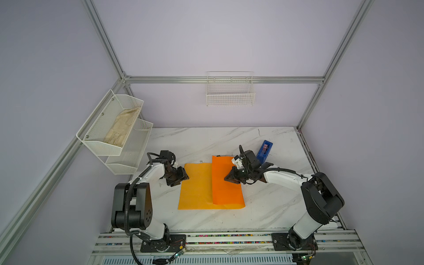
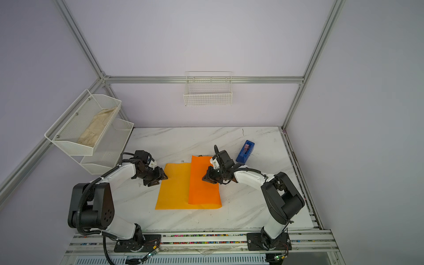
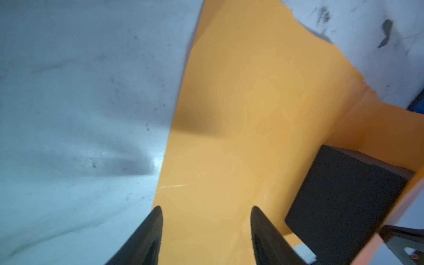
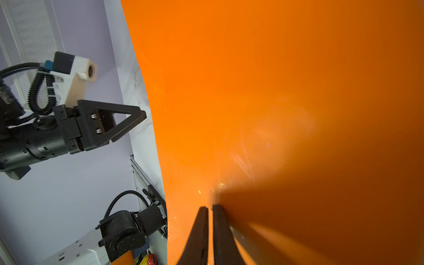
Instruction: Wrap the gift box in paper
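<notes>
The paper lies on the marble table, its right part folded leftward into a deeper orange flap. The flap hides the gift box in both top views. The left wrist view shows the gift box, dark and squarish, under the lifted flap. My left gripper is open over the paper's left edge, with nothing between its fingers. My right gripper is shut, its tips resting on top of the flap.
A blue tape dispenser stands behind the right arm. A white mesh rack holding a cloth hangs at the left, and a wire basket hangs on the back wall. The table's front edge meets a metal rail.
</notes>
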Motion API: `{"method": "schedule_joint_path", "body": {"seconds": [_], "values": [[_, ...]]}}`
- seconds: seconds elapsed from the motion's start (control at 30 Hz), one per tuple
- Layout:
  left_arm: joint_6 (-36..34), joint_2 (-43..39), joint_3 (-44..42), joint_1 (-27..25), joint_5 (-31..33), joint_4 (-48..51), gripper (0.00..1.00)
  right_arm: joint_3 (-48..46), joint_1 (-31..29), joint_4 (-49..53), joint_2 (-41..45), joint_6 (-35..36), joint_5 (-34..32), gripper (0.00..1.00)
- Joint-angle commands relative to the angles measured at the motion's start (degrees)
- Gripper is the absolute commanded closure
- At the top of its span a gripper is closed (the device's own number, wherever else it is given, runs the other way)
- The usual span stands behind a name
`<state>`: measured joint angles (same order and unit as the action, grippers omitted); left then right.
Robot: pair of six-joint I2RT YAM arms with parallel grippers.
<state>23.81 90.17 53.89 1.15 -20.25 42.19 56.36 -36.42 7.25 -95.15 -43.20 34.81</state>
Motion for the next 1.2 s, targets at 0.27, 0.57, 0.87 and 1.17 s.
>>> {"method": "schedule_joint_path", "body": {"seconds": [0.27, 0.57, 0.87, 1.17], "values": [[-6.17, 7.65, 1.47, 0.20, -2.40, 2.59, 0.30, -2.99, -0.31, 3.43, -0.63, -0.28, -3.08, 0.88], [-9.20, 5.09, 0.56, -0.27, -16.26, -0.97, 0.34, -3.05, -0.31, 3.13, -0.38, -0.57, -3.08, 0.88], [-9.09, 0.95, 0.86, -0.16, -17.28, -3.05, 0.35, -2.92, -0.31, 3.48, -0.38, -0.48, -3.17, 0.88], [-13.19, 1.14, 6.63, -0.18, -14.82, -1.35, 0.36, -2.36, -0.31, 4.01, -0.72, -0.26, -3.25, 0.88]]}}
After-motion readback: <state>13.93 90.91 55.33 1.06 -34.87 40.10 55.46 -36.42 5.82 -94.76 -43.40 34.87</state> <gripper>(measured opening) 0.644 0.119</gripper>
